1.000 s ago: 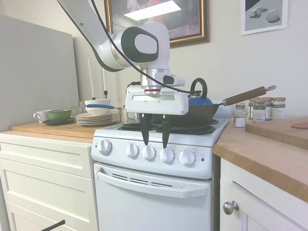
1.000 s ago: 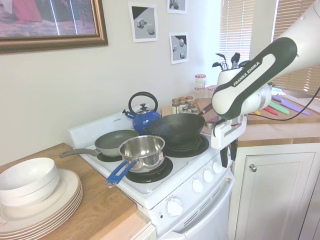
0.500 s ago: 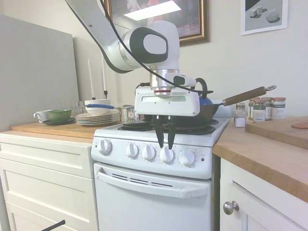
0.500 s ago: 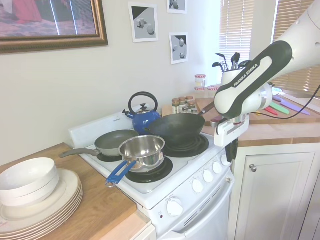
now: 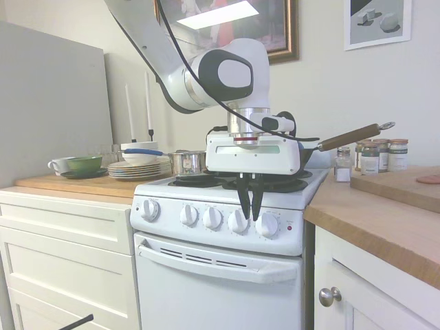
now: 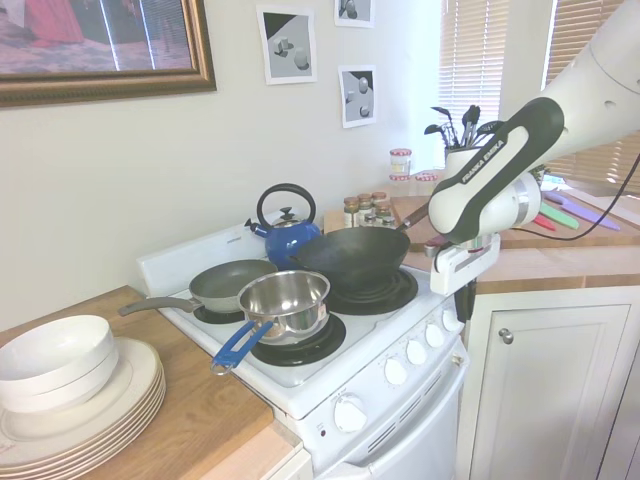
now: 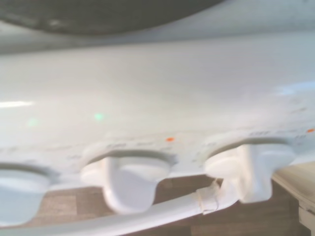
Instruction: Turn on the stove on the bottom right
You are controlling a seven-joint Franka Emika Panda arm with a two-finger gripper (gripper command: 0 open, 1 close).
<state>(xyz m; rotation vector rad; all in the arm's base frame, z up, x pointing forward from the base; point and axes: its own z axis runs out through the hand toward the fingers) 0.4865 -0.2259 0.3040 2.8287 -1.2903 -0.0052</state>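
Stove [image 5: 220, 275]: five white knobs in a row.
Burners: three pans, one kettle [image 6: 288, 228].
Hand [image 5: 251, 210]: nearly closed, holding nothing, above fourth knob [image 5: 238, 221].

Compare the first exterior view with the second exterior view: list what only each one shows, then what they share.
Only the first exterior view shows the green bowl beside a white cup on the wooden counter, two white candles and the small red indicator light.

Only the second exterior view shows the grey frying pan, the blue kettle's full body, the white utensil holder and the window blinds.

Both show the white stove, the black wok, the steel saucepan, the stacked plates, and the gripper above the front knobs.
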